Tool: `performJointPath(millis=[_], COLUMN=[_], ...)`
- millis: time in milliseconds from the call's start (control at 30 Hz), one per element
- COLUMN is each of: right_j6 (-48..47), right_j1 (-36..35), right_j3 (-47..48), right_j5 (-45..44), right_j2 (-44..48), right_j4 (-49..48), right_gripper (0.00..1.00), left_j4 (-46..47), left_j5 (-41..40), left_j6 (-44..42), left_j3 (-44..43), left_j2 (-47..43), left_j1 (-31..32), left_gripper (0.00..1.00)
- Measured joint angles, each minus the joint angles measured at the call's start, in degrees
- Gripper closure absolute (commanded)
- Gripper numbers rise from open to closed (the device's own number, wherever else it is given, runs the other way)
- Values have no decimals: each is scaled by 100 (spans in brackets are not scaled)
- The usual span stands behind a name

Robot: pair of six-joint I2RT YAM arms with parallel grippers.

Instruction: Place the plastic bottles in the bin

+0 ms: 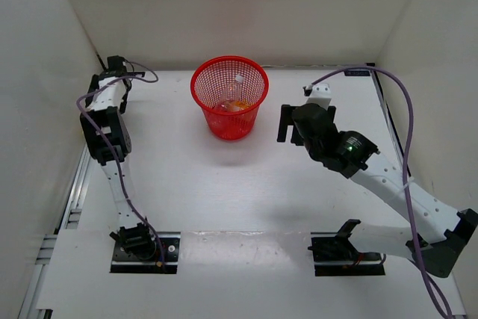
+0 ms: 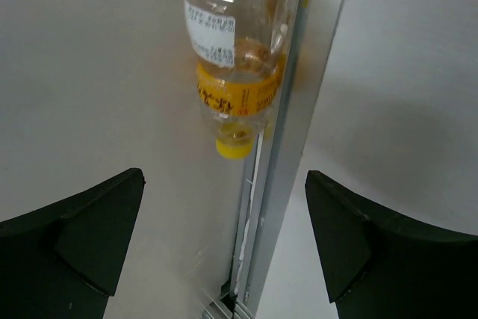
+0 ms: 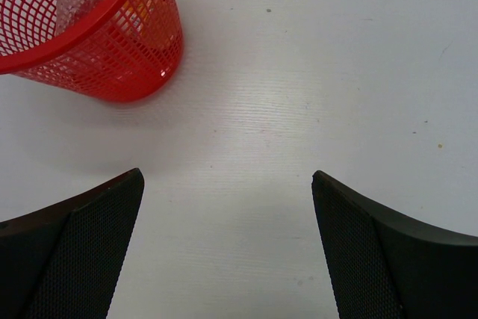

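**Bin and bottles, top and wrist views.** The bin [image 1: 196,89], a red mesh basket, is shown upright on the far middle of the table [image 1: 246,199]. Two bottles are seen inside it. The clear bottle with a white cap [image 1: 239,78] is shown with its cap uppermost, and the orange bottle [image 1: 237,105] lies lower, near the base. In the right wrist view both are also glimpsed through the mesh, the orange one only as a patch of colour.

The third bottle, the clear bottle with a yellow band [image 2: 235,42], is found outside the bin, at the far left corner of the table. It is laid on its side, with its yellow cap [image 2: 234,143] pointed away from the left wrist camera and its flank against the metal rail [image 2: 287,147] at the table's edge. The left gripper [image 2: 224,178] is held just short of this bottle, its fingers spread wide and nothing touched by them. In the top view the bottle is hidden behind that gripper.

The right gripper [image 3: 228,177] is held to the right of the bin, near it but apart. Its fingers are likewise spread wide and empty over bare table.
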State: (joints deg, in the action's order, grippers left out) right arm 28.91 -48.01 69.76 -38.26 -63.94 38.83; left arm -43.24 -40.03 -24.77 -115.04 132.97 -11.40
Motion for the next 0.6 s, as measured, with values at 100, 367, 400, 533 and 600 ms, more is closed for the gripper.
performJointPath(millis=[100, 367, 400, 533, 600], right_j6=[-48, -109, -111, -160, -221], right_j1=[0, 0, 0, 0, 0], right_j3=[68, 496, 546, 776, 935], right_j5=[83, 133, 129, 114, 111], right_j2=[-168, -647, -695, -894, -1008], right_j4=[7, 101, 136, 223, 227], right_gripper=[4, 4, 4, 4, 4], left_j4=[15, 186, 201, 223, 238], left_j5=[-177, -258, -249, -173, -116], left_j6=[-144, -319, -354, -439, -481], left_j3=[-551, -1054, -1069, -1073, -1075], left_j2=[656, 1314, 1355, 1434, 1453], left_j1=[-166, -505, -544, -588, -588], left_gripper=[0, 0, 0, 0, 0])
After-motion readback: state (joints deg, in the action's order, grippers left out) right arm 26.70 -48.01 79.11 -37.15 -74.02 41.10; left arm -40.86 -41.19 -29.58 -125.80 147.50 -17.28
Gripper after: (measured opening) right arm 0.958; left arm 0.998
